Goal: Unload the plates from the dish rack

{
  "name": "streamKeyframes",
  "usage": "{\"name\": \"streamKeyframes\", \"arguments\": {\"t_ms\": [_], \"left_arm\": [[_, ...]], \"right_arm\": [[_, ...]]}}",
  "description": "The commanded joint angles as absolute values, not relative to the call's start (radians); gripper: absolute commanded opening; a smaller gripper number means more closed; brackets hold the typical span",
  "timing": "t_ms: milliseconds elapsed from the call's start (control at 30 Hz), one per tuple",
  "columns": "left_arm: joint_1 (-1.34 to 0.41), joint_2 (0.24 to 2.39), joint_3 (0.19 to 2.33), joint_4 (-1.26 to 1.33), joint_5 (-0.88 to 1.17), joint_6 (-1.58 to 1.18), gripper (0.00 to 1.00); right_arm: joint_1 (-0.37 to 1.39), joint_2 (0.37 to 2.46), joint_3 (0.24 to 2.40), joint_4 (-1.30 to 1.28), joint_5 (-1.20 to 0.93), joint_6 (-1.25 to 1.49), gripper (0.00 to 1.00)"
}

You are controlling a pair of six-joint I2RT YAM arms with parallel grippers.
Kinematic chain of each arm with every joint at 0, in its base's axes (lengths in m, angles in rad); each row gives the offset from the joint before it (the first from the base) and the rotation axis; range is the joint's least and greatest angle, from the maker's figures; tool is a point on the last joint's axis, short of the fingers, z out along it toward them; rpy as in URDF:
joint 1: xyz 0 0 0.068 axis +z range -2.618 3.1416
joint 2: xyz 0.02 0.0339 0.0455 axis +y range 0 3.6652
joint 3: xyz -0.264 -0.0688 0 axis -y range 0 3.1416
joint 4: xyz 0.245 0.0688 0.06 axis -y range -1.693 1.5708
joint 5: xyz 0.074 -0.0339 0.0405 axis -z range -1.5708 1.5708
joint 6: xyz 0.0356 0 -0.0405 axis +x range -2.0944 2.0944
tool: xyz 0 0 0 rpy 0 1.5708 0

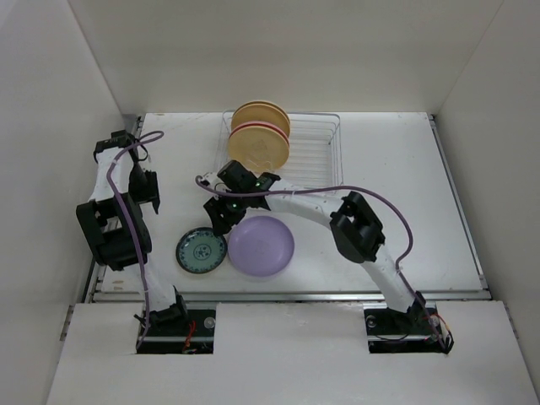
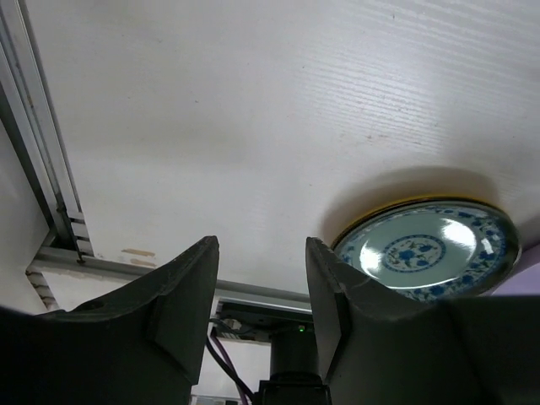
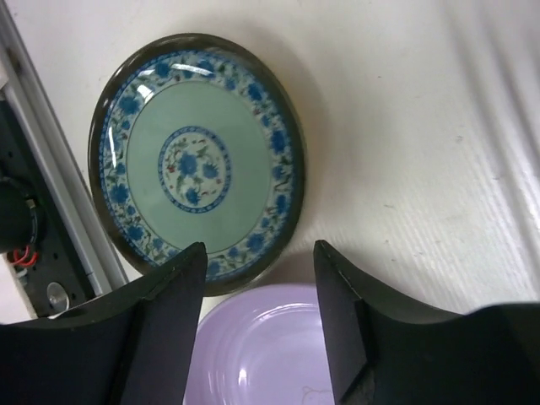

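Near the front table (image 1: 405, 194) edge, a teal patterned plate (image 1: 201, 251) is laid flat, with a lavender plate (image 1: 261, 245) flat just beside it on its right. The right tool (image 3: 257, 253) is held above the spot where the two plates meet, jaws apart, nothing gripped. The left tool (image 2: 257, 253) is held over bare table left of the teal plate, jaws apart, empty. At the far edge, cream and pink plates (image 1: 260, 139) are stood upright in the left end of the wire dish rack (image 1: 316, 148).
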State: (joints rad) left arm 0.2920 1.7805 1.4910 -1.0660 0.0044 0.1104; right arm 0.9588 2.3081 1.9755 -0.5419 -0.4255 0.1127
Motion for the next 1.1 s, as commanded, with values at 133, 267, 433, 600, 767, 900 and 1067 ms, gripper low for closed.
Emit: {"name": "streamKeyframes", "arguments": {"t_ms": [133, 267, 433, 600, 767, 900, 1067], "left_arm": [[0.291, 1.709, 1.542, -1.100, 0.055, 0.144, 0.42], [0.291, 1.700, 1.542, -1.100, 0.069, 0.170, 0.42], [0.241, 1.700, 1.551, -1.109, 0.115, 0.201, 0.42], [0.184, 1.762, 1.685, -1.153, 0.254, 0.189, 0.44], [0.092, 1.925, 1.950, -1.189, 0.363, 0.150, 0.50], [0.019, 2.038, 2.078, -1.189, 0.387, 0.123, 0.53], [-0.026, 2.175, 2.145, -1.170, 0.353, 0.080, 0.54]], "right_arm": [[0.939, 2.103, 2.017, -0.572, -0.281, 0.089, 0.63], [0.804, 1.993, 1.987, -0.531, -0.120, 0.132, 0.63], [0.669, 2.026, 2.097, -0.531, 0.003, 0.132, 0.63], [0.620, 2.104, 2.151, -0.531, 0.205, 0.098, 0.63], [0.586, 2.151, 2.183, -0.473, 0.170, 0.051, 0.57], [0.586, 2.160, 2.183, -0.443, 0.140, 0.041, 0.53], [0.586, 2.160, 2.148, -0.434, 0.130, 0.032, 0.47]]}}
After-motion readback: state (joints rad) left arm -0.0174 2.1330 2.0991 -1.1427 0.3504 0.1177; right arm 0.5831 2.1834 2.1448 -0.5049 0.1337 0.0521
